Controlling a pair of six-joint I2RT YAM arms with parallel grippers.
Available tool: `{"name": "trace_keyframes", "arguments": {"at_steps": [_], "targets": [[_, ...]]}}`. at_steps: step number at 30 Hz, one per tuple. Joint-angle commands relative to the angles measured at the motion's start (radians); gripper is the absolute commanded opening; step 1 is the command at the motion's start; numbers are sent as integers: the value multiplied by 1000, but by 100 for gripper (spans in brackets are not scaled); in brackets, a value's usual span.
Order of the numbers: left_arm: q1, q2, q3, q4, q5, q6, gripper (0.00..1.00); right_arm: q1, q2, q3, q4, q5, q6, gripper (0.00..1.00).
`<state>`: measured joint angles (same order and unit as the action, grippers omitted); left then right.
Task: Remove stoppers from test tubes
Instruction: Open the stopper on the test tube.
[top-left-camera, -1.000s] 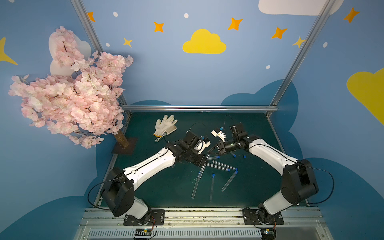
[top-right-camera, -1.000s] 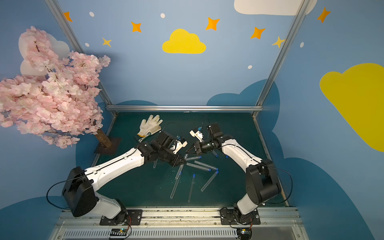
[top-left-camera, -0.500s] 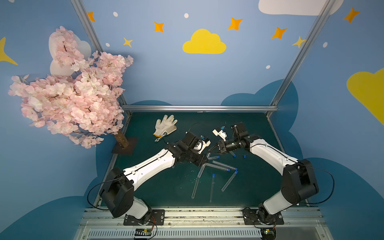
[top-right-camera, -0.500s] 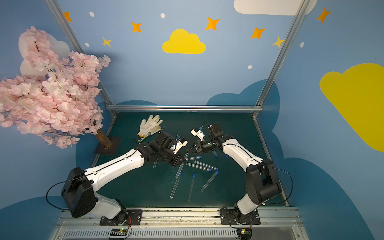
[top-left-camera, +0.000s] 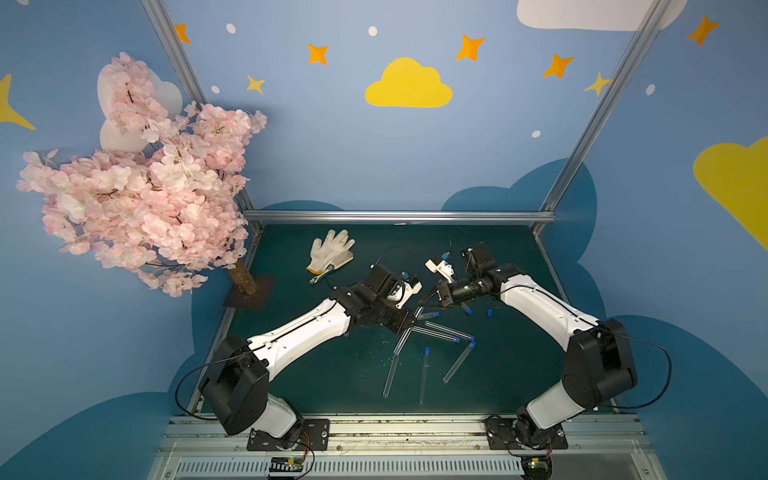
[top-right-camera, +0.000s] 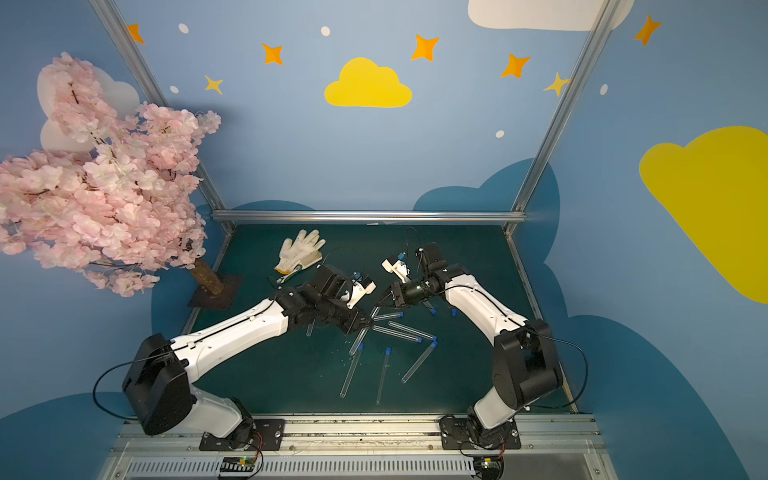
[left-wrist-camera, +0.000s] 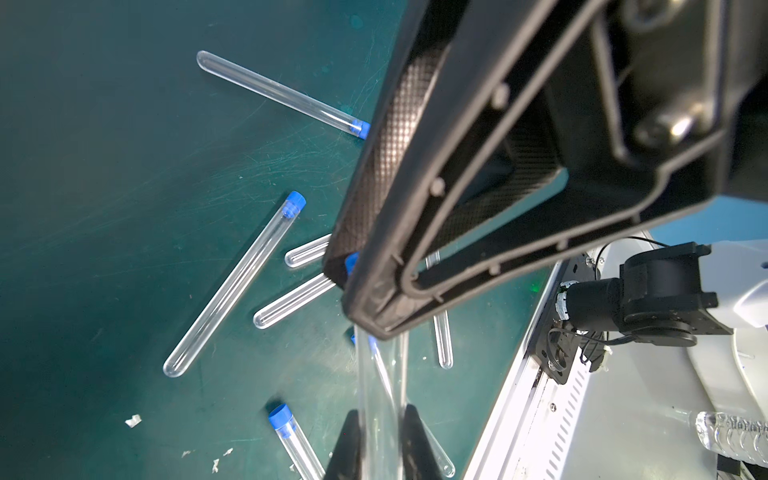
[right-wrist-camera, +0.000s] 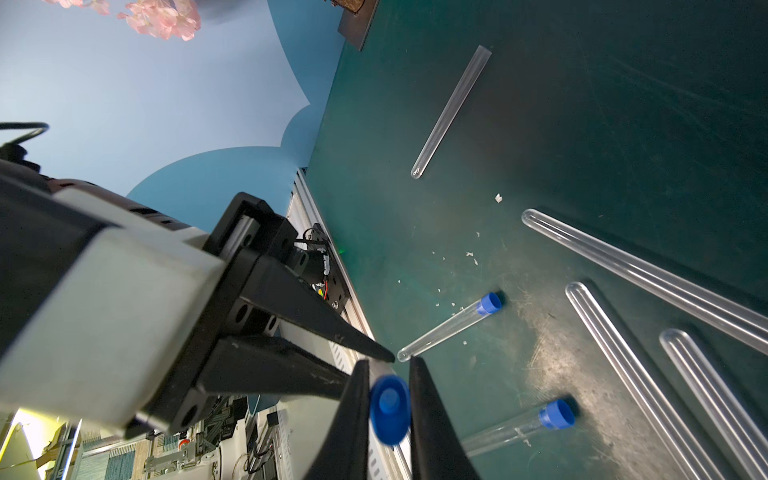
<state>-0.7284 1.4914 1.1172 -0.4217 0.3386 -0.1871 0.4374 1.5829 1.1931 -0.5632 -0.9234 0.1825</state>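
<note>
Both claws closed at one tube, above the green mat (top-left-camera: 332, 374).
In both top views, loose test tubes (top-left-camera: 423, 374) (top-right-camera: 381, 376), some stoppered, lie on it; blue painted walls (top-left-camera: 374, 166) surround. Left wrist: left gripper (left-wrist-camera: 381, 411) clamps held test tube (left-wrist-camera: 380, 374). Right wrist: right gripper (right-wrist-camera: 390, 365) pinches blue stopper (right-wrist-camera: 390, 409), seemingly still seated.

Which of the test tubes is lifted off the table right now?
The tube the left gripper clamps by its clear body, while the right gripper pinches a blue stopper at its end. Every other tube lies flat on the green table.
</note>
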Motion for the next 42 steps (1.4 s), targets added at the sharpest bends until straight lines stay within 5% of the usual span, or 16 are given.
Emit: {"name": "trace_keyframes", "arguments": {"at_steps": [1,14,26,42], "targets": [[21,-14,-30,-126,-24,1,3,-28,-34,34,2,39,-5,0],[34,-16,-36,-121,-19,6,3,-72,-49,6,96,-3,72,0],[39,-14,-38,-127,-16,12,3,-74,-50,30,-10,87,0,0],[50,-16,-42,-121,-14,18,3,-100,-56,9,145,-4,114,0]]}}
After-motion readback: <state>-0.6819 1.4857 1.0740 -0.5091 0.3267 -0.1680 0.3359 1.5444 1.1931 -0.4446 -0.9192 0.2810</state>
